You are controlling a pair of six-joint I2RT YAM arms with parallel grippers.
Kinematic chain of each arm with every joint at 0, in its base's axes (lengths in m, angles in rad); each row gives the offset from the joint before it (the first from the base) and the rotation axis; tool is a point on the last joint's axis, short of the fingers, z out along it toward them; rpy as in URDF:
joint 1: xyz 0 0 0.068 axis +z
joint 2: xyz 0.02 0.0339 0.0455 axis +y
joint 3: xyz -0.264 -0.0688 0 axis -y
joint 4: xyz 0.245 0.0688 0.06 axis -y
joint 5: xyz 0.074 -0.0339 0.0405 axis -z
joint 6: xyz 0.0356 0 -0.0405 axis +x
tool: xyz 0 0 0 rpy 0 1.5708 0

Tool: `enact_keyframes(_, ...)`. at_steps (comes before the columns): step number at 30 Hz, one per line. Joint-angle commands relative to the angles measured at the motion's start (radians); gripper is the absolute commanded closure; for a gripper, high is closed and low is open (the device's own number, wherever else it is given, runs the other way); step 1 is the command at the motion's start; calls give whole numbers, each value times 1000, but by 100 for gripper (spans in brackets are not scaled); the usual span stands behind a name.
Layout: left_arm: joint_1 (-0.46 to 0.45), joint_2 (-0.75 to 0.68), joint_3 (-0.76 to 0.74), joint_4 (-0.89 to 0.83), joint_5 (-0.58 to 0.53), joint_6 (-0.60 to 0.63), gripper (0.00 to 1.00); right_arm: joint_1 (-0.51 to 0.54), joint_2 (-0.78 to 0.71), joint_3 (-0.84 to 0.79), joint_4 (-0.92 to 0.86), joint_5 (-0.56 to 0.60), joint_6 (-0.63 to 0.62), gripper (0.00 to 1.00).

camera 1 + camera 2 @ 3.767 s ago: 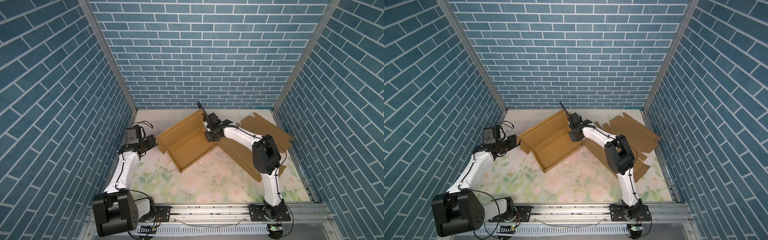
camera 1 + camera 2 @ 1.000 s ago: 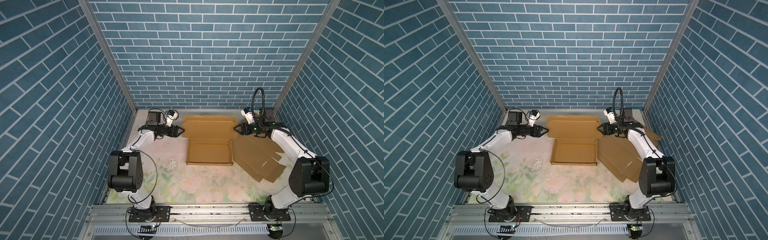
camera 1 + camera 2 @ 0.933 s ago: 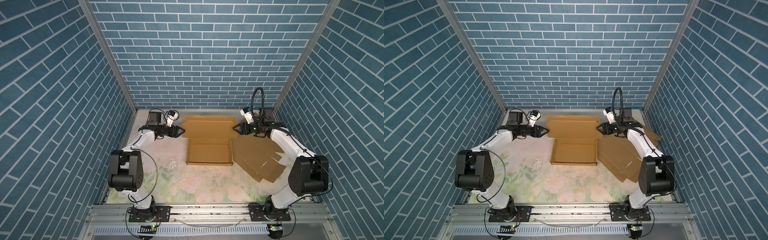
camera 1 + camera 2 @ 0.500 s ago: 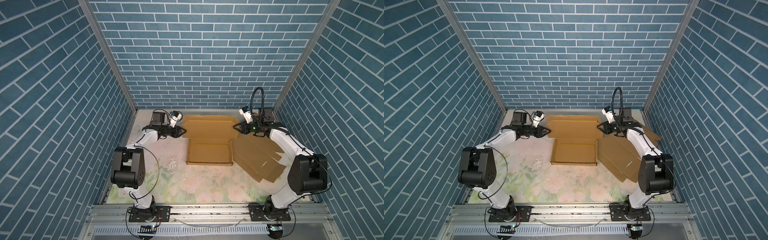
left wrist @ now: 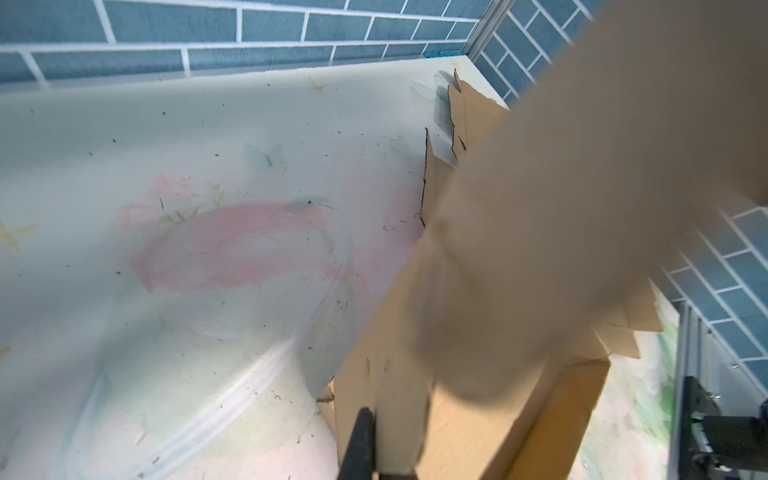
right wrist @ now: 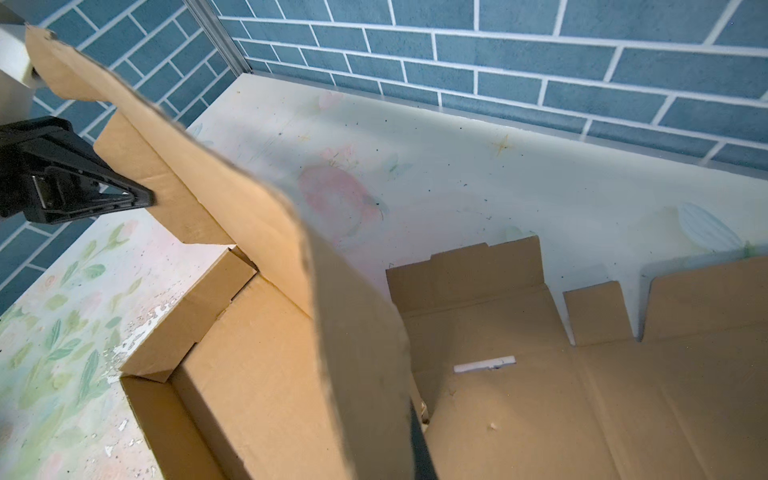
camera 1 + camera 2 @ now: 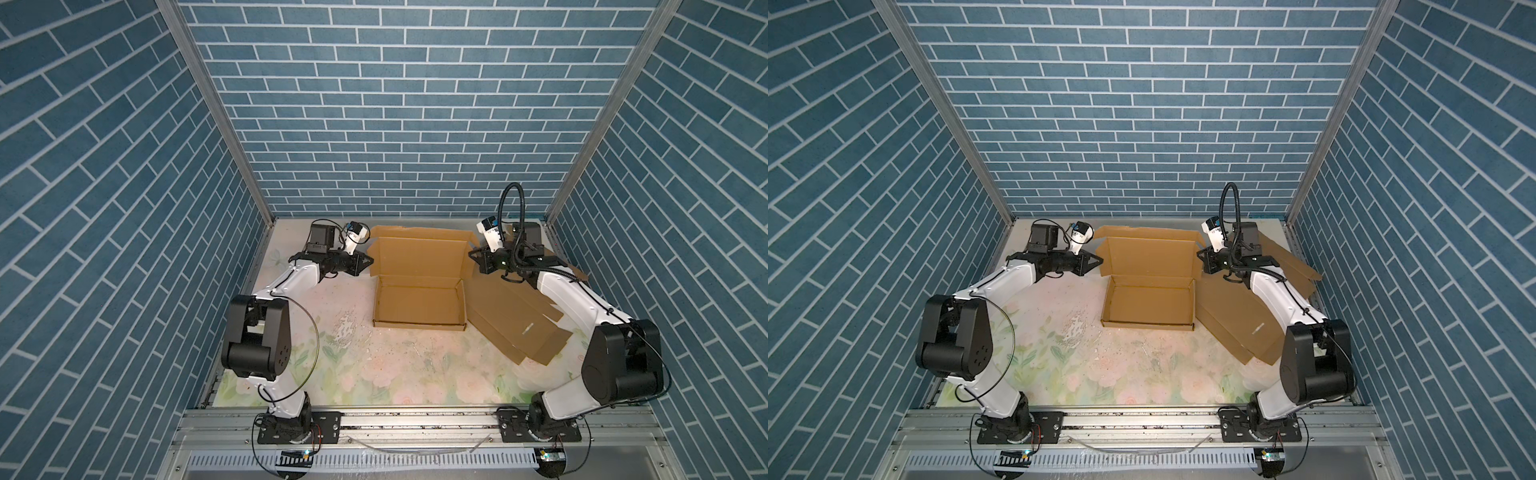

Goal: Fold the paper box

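One worktop [image 7: 332, 374]: you had a floral-printed surface in front of you, scuffed and speckled with debris, with blue brick-pattern walls on three sides.
Flat cardboard [image 7: 515, 328]: unfolded sheets lay on the right side of the worktop, just beside the box and partly under your right arm [image 7: 573, 299].
Paper box [image 7: 417, 305]: it sat near the middle of the worktop, toward the back wall [image 7: 415, 124]. In both top views its tray was open upward with the low walls standing.
Lid [image 7: 419, 257]: it was joined to the tray's rear edge. It stood raised and leaned toward the back wall, with a side flap at each end.
Left hand [image 7: 370, 261]: you had it clenched on the lid's left side flap. In the left wrist view a dark finger [image 5: 361, 440] pressed flat against the cardboard.
Right hand [image 7: 472, 254]: you had it clenched on the lid's right side flap. In the right wrist view the cardboard ran down to the hand, blurred up close.
White strip [image 6: 484, 363]: a small pale mark lay on the flat cardboard, well apart from both hands.
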Motion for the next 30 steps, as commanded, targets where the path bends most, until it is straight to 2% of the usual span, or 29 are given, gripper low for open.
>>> enact_keyframes(1, -16, -50, -37, 80, -35, -47, 98, 42, -52, -46, 112, 85, 43, 100)
enact_keyframes(10, -46, -139, -190, 363, -144, -207, 100, 134, -107, -115, 299, 308, 225, 100)
enact_keyframes(16, -87, -147, -282, 485, -205, -260, 100, 212, -95, -175, 410, 459, 280, 100)
enact_keyframes(22, -125, -135, -340, 551, -251, -270, 100, 260, -80, -243, 495, 547, 313, 100)
enact_keyframes(30, -158, -130, -373, 574, -274, -272, 100, 290, -63, -313, 566, 585, 353, 100)
